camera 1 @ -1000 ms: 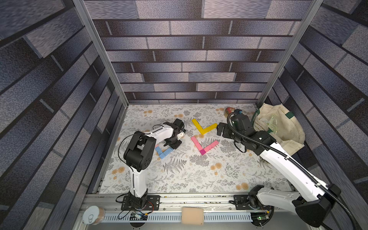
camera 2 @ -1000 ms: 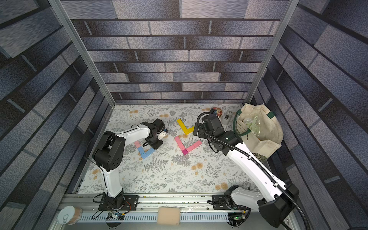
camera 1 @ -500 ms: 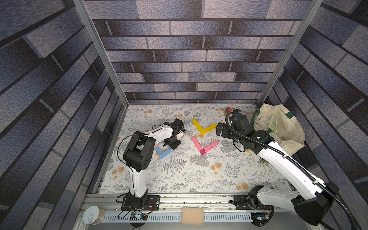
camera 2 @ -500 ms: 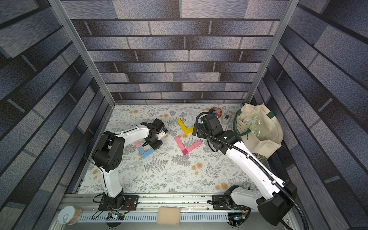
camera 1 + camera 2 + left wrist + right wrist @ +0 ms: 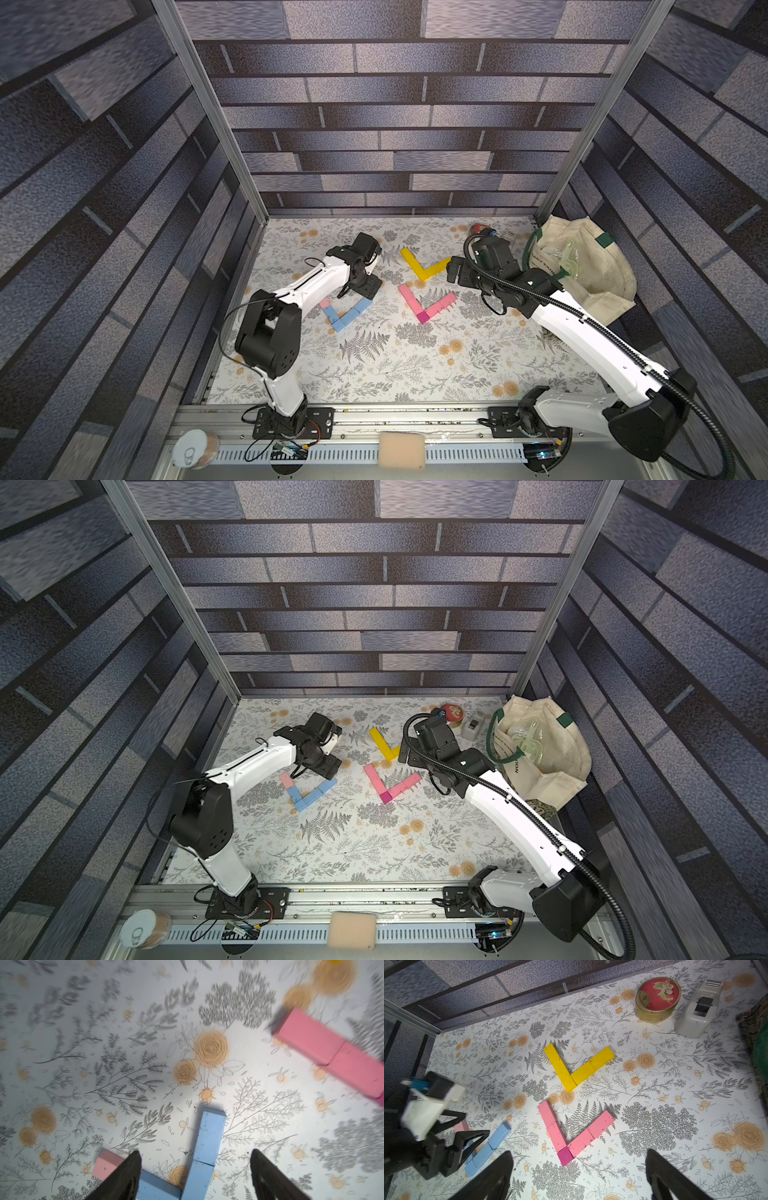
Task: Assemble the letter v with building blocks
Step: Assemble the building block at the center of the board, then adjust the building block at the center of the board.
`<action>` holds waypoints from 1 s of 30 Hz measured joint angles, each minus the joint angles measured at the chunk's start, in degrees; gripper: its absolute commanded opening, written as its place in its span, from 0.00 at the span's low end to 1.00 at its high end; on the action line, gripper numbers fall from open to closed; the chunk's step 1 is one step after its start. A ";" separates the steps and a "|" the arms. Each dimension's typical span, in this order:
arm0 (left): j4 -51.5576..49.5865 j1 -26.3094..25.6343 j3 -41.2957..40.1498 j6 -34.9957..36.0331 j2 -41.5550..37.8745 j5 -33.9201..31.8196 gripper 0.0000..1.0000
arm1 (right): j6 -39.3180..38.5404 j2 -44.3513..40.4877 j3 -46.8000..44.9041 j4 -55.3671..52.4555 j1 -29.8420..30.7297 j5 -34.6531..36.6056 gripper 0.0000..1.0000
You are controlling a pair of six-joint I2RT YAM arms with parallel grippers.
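The blue V (image 5: 347, 316) lies flat on the worktop (image 5: 415, 374) on the left arm's side. It is built of light blue bricks, with one pink brick (image 5: 286, 780) ending the stroke nearer that arm. Beside it, toward the middle, the pink V (image 5: 571, 1132) closes on a magenta cube (image 5: 565, 1155). The yellow V (image 5: 571, 1070) sits just beyond that, toward the back wall.

The left tool (image 5: 195, 1152) hangs low over the blue V with its jaws spread wide and nothing held; they stand either side of the longer blue stroke. One finger (image 5: 124, 1176) covers the seam between the pink brick and its blue neighbour. Whether those two sit flush probably cannot be settled from the wrist view, though in both top views they look to be touching. The right tool (image 5: 579, 1152) is also wide and empty, poised near the yellow V's far tip.

By my reading, the step in hand is letting go of the last brick of the third letter. The next move calls for a straight lift clear of the bricks, without a finger dragging the blue stroke or the pink end piece out of line.
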 measured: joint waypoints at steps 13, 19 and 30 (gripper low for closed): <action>17.00 3.85 -45.22 -45.48 -42.12 4.96 1.00 | 0.07 1.68 0.00 1.97 0.00 -1.75 1.00; 17.25 2.45 -48.72 -58.64 -46.07 5.07 1.00 | 0.68 1.73 -0.74 2.95 0.00 -2.12 1.00; 27.65 3.54 -54.73 -69.35 -39.21 8.24 1.00 | 1.33 1.05 -2.91 3.32 0.00 -2.12 1.00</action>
